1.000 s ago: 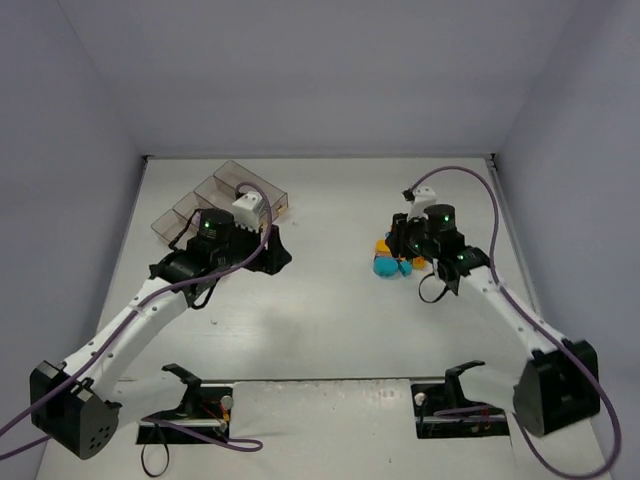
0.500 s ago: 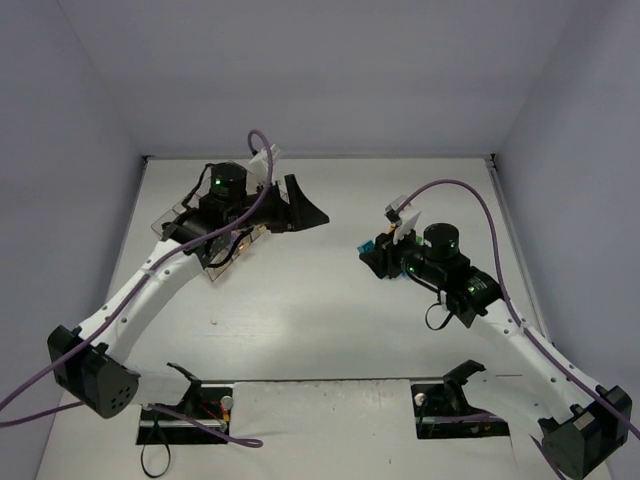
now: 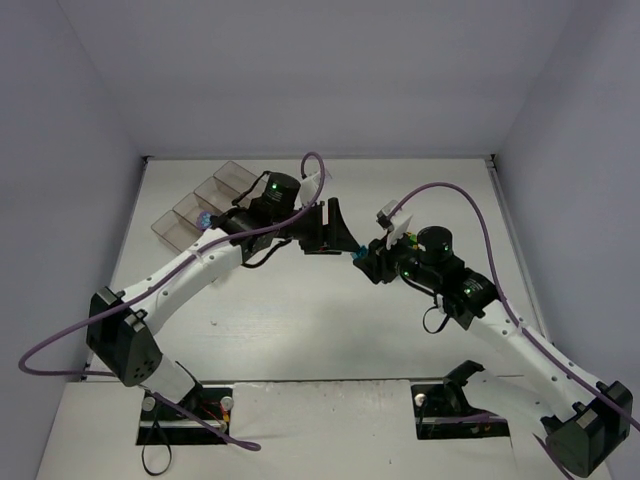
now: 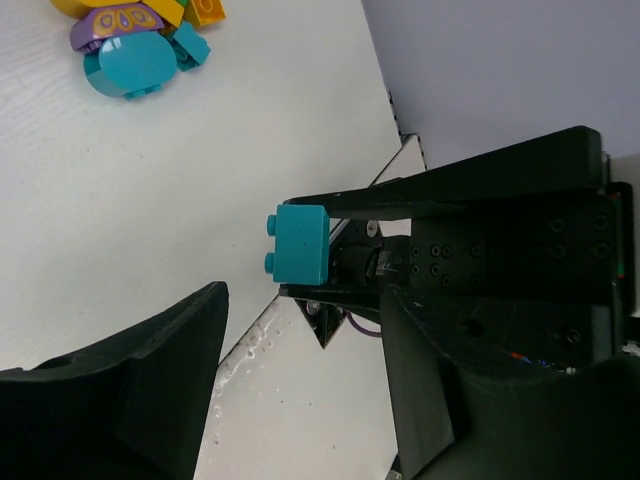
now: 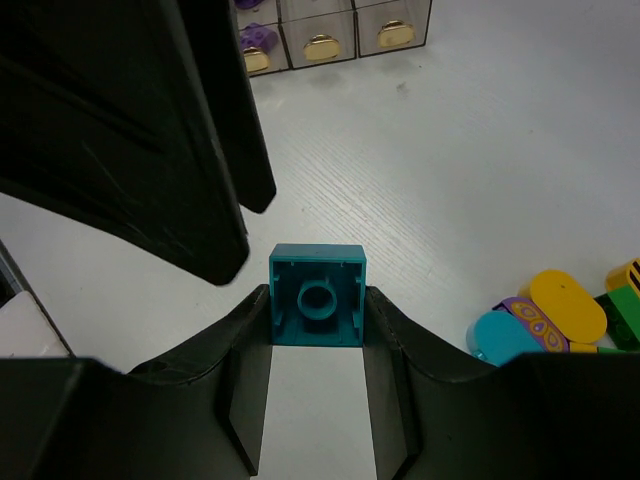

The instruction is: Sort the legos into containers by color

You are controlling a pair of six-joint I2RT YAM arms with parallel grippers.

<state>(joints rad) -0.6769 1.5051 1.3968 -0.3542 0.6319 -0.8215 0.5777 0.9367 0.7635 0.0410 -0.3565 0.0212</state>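
Fingers (image 5: 245, 365) of the right gripper (image 3: 366, 259) pinch a cyan brick (image 5: 318, 293) by 2 opposite sides, narrow on it, holding it off the table (image 3: 300, 320) with its hollow underside showing in the right wrist view. Facing it, the left gripper (image 3: 335, 234) has its fingers (image 4: 150, 390) spread wide with nothing between them. The brick sits just ahead of that gap (apart from both fingers, as far as we can tell).

We read this as a handover in mid-table: the right arm offers the brick and the left is set to take it. Next, we judge, the left must move in until the brick's free sides lie between its fingers and close crosswise to the right's grip. Only then should the right let go.

Further out, the loose pile (image 4: 130, 45) of purple, yellow and cyan legos lies on the table near the right gripper. The 4 containers (image 3: 215, 192) stand at the far left, with 1 purple lego (image 5: 256, 38) already in 1 of them.
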